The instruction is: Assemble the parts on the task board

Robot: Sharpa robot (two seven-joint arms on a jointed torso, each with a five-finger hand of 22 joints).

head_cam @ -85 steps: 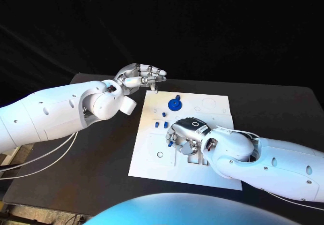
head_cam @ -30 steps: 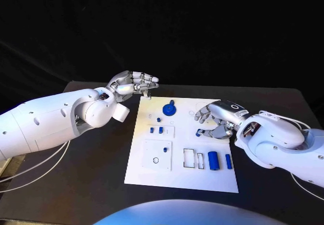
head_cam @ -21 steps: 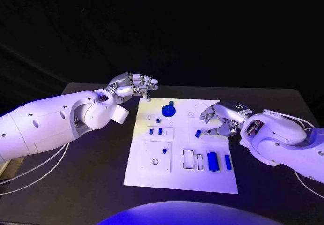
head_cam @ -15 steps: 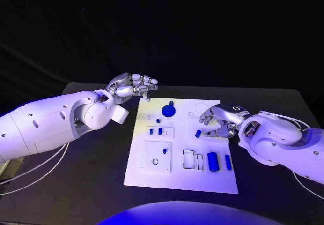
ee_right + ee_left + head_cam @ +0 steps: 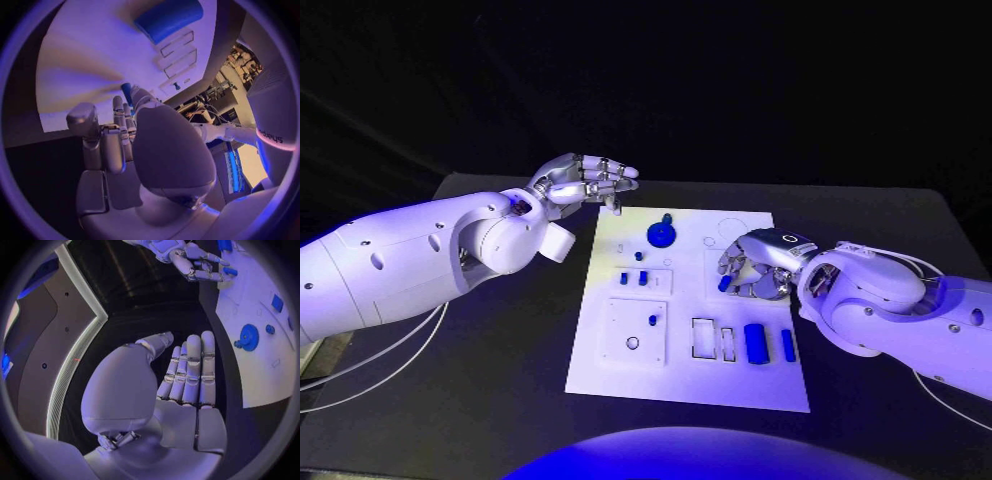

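The white task board lies mid-table. My right hand is over its right side and reaches toward a small blue peg, its fingers part open. The left wrist view catches that peg by the right hand's fingertips; the right wrist view has the peg just past my right hand. My left hand hovers by the board's far left corner with loosely bent fingers and nothing in them. A blue gear sits at the far end.
Two short blue pegs stand in a left-side block, and another small one sits nearer me. A blue cylinder and a thin blue bar lie by the rectangular slots. Black table surrounds the board.
My right hand left the near slots, moved to the board's right side and reached toward the small blue peg. The left hand has stayed put.
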